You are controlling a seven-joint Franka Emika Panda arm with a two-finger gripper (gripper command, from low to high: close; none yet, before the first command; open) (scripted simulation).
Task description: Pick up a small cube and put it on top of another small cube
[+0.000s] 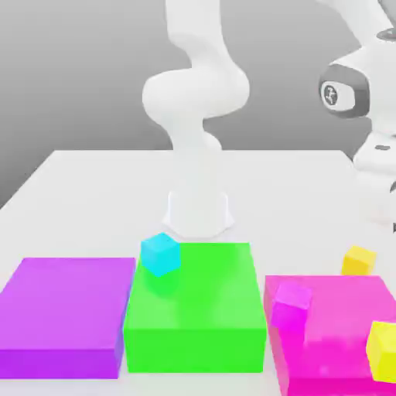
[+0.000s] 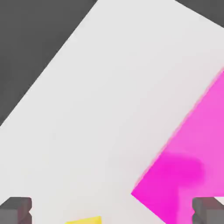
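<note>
The small golden-yellow cube [image 1: 359,261] rests on the white table just behind the pink block [image 1: 332,332], at the exterior view's right. The arm's hand [image 1: 377,166] hangs above it near the right edge. In the hand view my gripper [image 2: 111,212] is open, its dark fingertips [image 2: 15,210] wide apart. A sliver of the yellow cube [image 2: 83,220] shows between them on the table, beside the pink block's corner [image 2: 188,170]. The cyan small cube [image 1: 160,254] sits on the far left corner of the green block [image 1: 197,305], well away from the gripper.
A flat purple block [image 1: 66,313] lies at the exterior view's left, beside the green one. A small magenta cube [image 1: 292,303] and a paler lemon-yellow cube [image 1: 383,349] sit on the pink block. The arm's white base [image 1: 198,209] stands behind the green block.
</note>
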